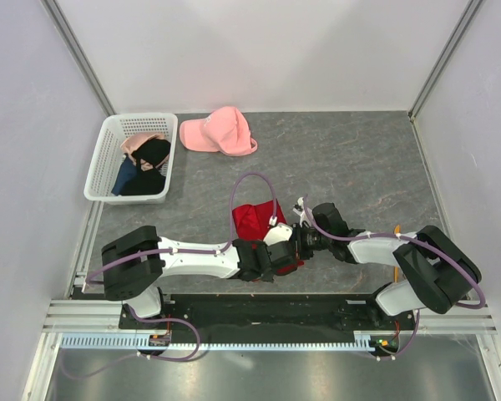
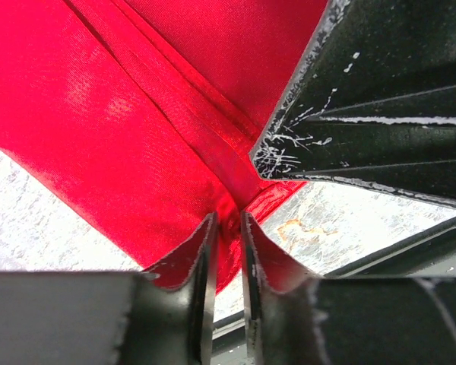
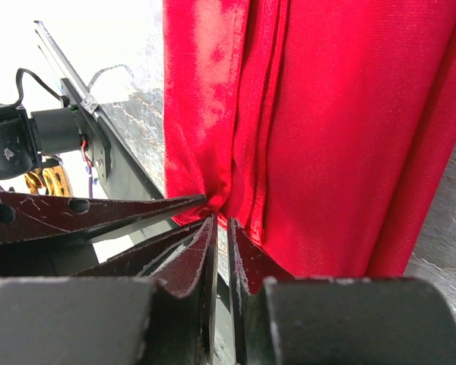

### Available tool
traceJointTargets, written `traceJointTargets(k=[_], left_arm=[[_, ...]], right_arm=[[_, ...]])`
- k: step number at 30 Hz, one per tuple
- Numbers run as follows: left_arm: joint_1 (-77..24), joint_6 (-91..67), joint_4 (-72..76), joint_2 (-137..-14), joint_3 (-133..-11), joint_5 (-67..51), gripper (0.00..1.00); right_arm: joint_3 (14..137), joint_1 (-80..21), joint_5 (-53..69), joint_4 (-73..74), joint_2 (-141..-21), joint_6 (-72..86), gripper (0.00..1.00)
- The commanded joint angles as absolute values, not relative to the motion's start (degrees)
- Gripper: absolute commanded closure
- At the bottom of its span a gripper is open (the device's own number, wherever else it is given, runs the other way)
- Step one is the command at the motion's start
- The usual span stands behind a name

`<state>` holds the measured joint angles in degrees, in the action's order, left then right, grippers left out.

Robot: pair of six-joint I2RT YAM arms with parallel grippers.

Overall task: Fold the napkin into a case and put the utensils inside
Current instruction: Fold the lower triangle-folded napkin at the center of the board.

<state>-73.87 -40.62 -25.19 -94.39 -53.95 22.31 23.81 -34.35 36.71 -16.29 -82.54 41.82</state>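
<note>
The red napkin (image 1: 252, 219) lies folded in layers near the table's front edge, its near corner lifted between the two grippers. My left gripper (image 1: 277, 251) reaches in from the left and my right gripper (image 1: 299, 242) from the right, and they meet tip to tip. In the left wrist view the left gripper (image 2: 229, 222) is shut on a bunched fold of the napkin (image 2: 121, 129), with the right fingers (image 2: 365, 114) just beyond. The right gripper (image 3: 220, 220) pinches the napkin's hem (image 3: 327, 114). A thin orange utensil (image 1: 398, 230) shows partly behind the right arm.
A white basket (image 1: 100, 180) with black and blue garments stands at the back left. A pink cap (image 1: 220, 134) lies beside it. The table's front rail (image 3: 99, 137) runs right under the grippers.
</note>
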Motion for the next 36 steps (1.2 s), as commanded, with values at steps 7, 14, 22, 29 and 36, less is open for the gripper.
traceJointTargets(k=[7,14,22,29,36], left_arm=[[-74.4,-43.4,-25.2,-90.4,-55.0,24.2,0.86],[-74.4,-44.3,-25.2,-89.1,-55.3,24.3,0.89],[-73.8,-45.8,-24.8,-90.7,-57.7,23.9,0.93],[-73.6,-46.6,-22.9,-95.4,-60.1,23.4,0.95],[-73.1,-47.9,-22.6,-96.8,-57.9,22.2,0.95]], right_arm=[[23.0,-36.2,37.9,-21.9,-84.1,43.2,0.87],[21.9,-36.6,37.1,-24.7,-86.7,43.9,0.89],[19.8,-37.4,37.0,-27.9,-88.7,45.3,0.91],[19.2,-37.5,36.7,-29.2,-87.5,47.5,0.93],[21.8,-37.5,31.7,-17.2,-80.7,44.0,0.94]])
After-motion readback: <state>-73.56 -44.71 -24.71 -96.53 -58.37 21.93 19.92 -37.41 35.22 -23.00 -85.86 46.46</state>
